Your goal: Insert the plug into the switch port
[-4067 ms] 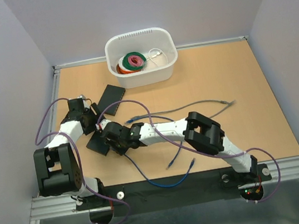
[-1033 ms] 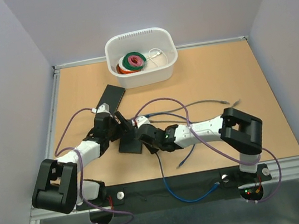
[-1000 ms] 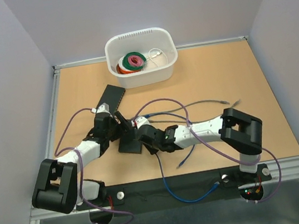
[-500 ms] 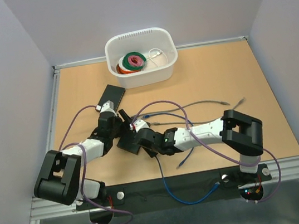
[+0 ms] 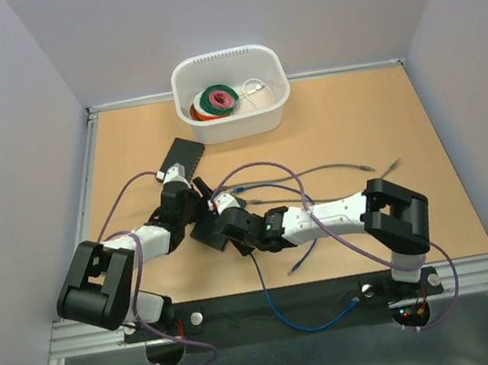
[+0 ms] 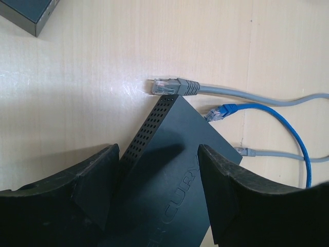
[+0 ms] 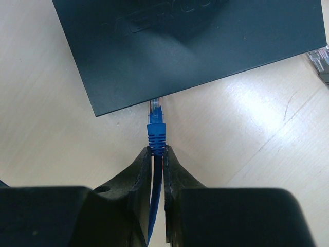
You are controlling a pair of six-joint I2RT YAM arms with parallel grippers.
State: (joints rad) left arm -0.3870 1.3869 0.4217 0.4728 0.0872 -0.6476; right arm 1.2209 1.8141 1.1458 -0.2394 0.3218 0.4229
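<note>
The black switch [image 5: 211,232] lies on the table between both arms. In the left wrist view the switch [image 6: 175,180] sits tilted between my left gripper's [image 6: 158,152] wide jaws, which close on its sides. My left gripper [image 5: 193,197] is at its far-left side. My right gripper [image 7: 158,150] is shut on the blue cable just behind the blue plug [image 7: 156,129]. The plug's clear tip sits at the near edge of the switch [image 7: 180,46]. The ports themselves are hidden. In the top view my right gripper [image 5: 222,211] is beside the switch.
A grey plug [image 6: 172,86], a second blue plug [image 6: 222,112] and a thin grey connector [image 6: 241,151] lie just past the switch. A second black box [image 5: 183,155] lies to the far left. A white basket [image 5: 235,124] with tape rolls stands at the back. A blue cable [image 5: 281,310] loops near the front edge.
Since 4 s ago the switch and both grippers have moved right toward the table's middle. Over the last second both grippers and the switch shifted only slightly.
</note>
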